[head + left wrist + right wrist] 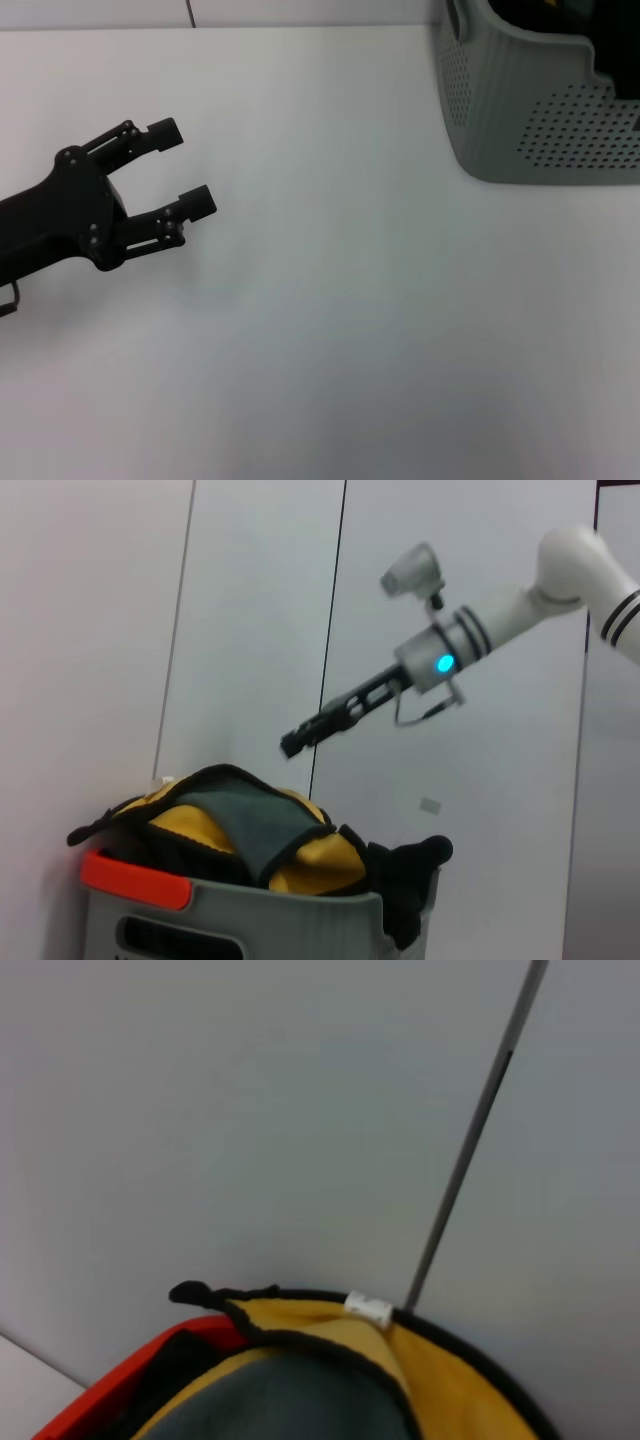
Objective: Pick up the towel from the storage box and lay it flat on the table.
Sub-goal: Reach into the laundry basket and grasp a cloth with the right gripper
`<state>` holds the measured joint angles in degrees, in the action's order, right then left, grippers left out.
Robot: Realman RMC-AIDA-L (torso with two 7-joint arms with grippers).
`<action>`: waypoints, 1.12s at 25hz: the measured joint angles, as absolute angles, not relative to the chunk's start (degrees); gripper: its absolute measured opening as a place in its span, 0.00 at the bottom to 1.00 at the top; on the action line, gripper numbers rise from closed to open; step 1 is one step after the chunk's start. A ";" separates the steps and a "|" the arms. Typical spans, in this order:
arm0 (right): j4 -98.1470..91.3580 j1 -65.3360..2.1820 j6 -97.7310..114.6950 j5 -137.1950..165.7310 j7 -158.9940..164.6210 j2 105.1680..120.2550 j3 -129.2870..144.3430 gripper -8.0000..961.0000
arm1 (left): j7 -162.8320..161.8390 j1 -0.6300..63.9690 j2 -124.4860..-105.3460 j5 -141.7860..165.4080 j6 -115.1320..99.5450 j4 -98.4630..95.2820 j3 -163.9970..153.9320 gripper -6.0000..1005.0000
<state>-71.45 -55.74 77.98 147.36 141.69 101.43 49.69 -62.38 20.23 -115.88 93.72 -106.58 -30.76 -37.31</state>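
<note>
Left pincer (pixel 185 167) apart over table (pixel 350 300); towel (pixel 240 830) bunched in storage box (pixel 520 120), axis unclear.

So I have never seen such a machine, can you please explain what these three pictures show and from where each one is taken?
It is a robot with two arms. The head camera looks down on the white table: the left gripper hovers over it, jaws open, holding nothing. The grey storage box stands at the far right corner. The left wrist camera looks across at that box, where the yellow and green towel is heaped on other cloths, and the right gripper hangs above it, not touching. The right wrist camera looks closely down at the towel's black border and white tag.
</note>
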 joint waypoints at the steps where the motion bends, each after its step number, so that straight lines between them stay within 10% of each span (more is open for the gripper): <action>1: -69.15 -55.69 76.33 146.44 140.66 101.52 49.68 0.58 | -62.29 20.23 -116.00 93.73 -106.55 -30.60 -37.30 0.87; 16: -57.44 -54.43 69.34 136.10 129.89 102.20 47.29 0.55 | -58.83 19.36 -116.37 93.93 -104.45 -26.47 -37.19 0.87; 28: -59.51 -50.65 68.97 130.83 126.19 103.15 46.05 0.05 | -58.64 19.07 -116.41 93.96 -103.72 -25.74 -37.14 0.87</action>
<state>-59.51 -50.65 68.97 130.83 126.19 103.15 46.05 -58.64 19.07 -116.41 93.96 -103.72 -25.74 -37.14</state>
